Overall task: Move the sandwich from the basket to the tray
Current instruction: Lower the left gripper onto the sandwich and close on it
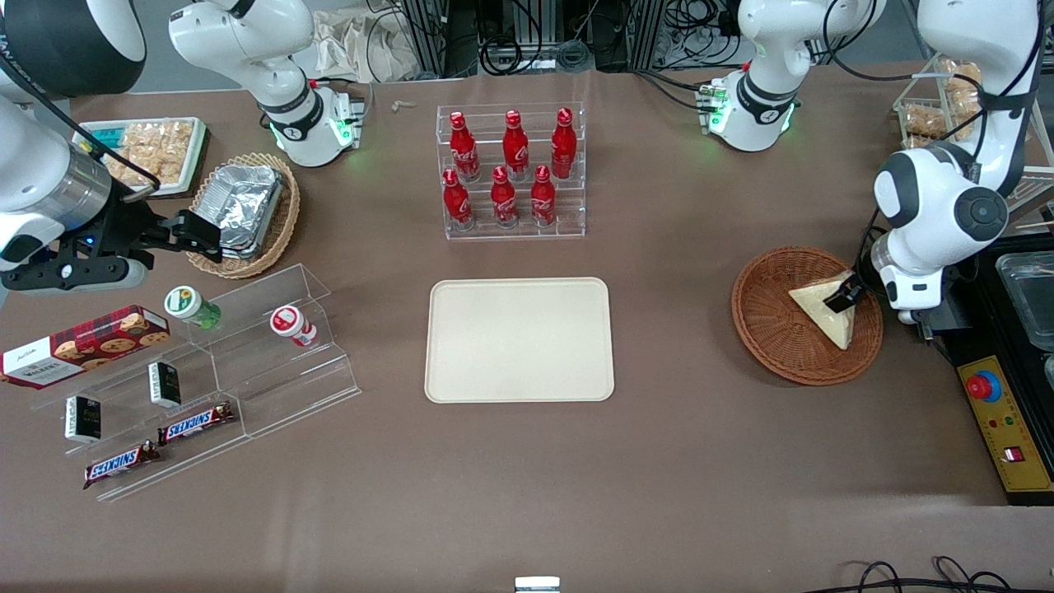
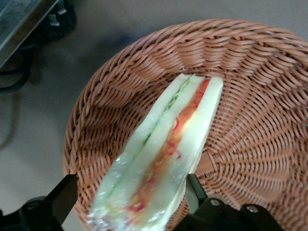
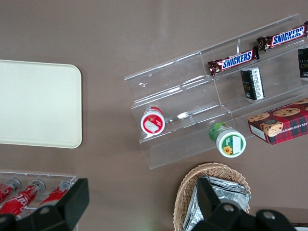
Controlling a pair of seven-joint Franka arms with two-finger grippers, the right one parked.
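The sandwich (image 1: 818,315), a pale wedge with red and green filling on its edge, lies in the reddish-brown wicker basket (image 1: 766,329) toward the working arm's end of the table. My left gripper (image 1: 844,295) is over the basket, open, with its fingers either side of the sandwich's wide end. In the left wrist view the sandwich (image 2: 178,130) runs between the gripper's (image 2: 130,192) two black fingers. One finger (image 2: 195,192) shows against the bread, and the other stands a little apart from it. The basket (image 2: 250,120) shows around them. The cream-beige tray (image 1: 519,339) lies bare at the table's middle.
A clear rack of red bottles (image 1: 510,169) stands farther from the front camera than the tray. A black control box (image 1: 1000,412) with a red button sits beside the basket at the table's edge. Clear snack shelves (image 1: 206,362) and a tan basket of foil trays (image 1: 247,210) are toward the parked arm's end.
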